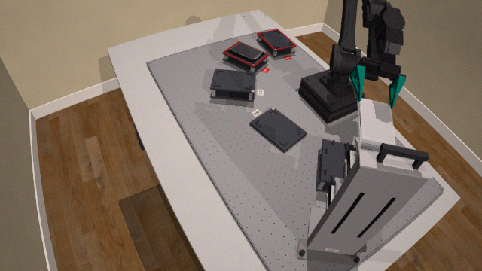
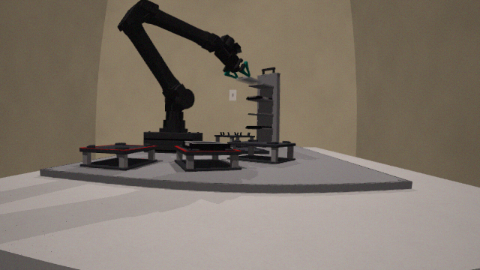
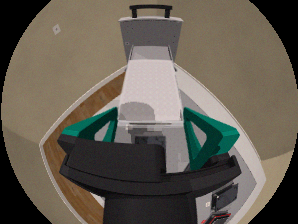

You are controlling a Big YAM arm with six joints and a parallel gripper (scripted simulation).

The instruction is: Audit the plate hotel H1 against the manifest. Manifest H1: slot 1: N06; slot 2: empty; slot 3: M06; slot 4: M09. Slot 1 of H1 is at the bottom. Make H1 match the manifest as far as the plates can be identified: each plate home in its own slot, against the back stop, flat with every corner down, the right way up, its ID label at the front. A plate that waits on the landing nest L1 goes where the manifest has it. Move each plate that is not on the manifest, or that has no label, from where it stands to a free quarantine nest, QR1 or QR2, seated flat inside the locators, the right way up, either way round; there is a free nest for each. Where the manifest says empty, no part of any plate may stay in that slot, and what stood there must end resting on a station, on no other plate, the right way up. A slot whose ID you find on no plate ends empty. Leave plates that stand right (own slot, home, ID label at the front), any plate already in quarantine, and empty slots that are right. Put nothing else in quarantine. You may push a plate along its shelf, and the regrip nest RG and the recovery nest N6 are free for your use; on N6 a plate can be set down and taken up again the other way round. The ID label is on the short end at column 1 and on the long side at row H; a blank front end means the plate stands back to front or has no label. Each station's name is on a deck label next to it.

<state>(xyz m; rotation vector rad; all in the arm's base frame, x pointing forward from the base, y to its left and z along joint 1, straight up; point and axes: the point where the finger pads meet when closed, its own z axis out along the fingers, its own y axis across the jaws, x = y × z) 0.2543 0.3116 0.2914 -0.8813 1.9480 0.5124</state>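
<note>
My gripper (image 1: 376, 103) (image 2: 243, 77) (image 3: 150, 111) is shut on the long sides of a white plate (image 1: 376, 124) (image 2: 247, 79) (image 3: 150, 90), near its near end. The plate is in the air in front of and slightly above the top shelf (image 2: 261, 86) of hotel H1 (image 1: 373, 181) (image 2: 266, 112) (image 3: 150, 35), its far end close to the hotel. No ID label is readable on it. In the exterior view, dark plates show on the third shelf (image 2: 259, 98) and the lowest shelf (image 2: 259, 127); the second shelf (image 2: 256, 114) shows none. A black plate (image 1: 246, 50) (image 2: 207, 145) lies on one red-rimmed quarantine nest.
The other red-rimmed nest (image 1: 276, 39) (image 2: 118, 148) bears no plate. A raised dark nest (image 1: 233, 80) (image 2: 262, 144) and a low flat dark nest (image 1: 279, 129) stand mid-deck without plates. A pegged nest (image 1: 333, 162) (image 2: 234, 136) stands in front of the hotel. A handle (image 1: 403, 150) (image 3: 150, 8) tops the hotel.
</note>
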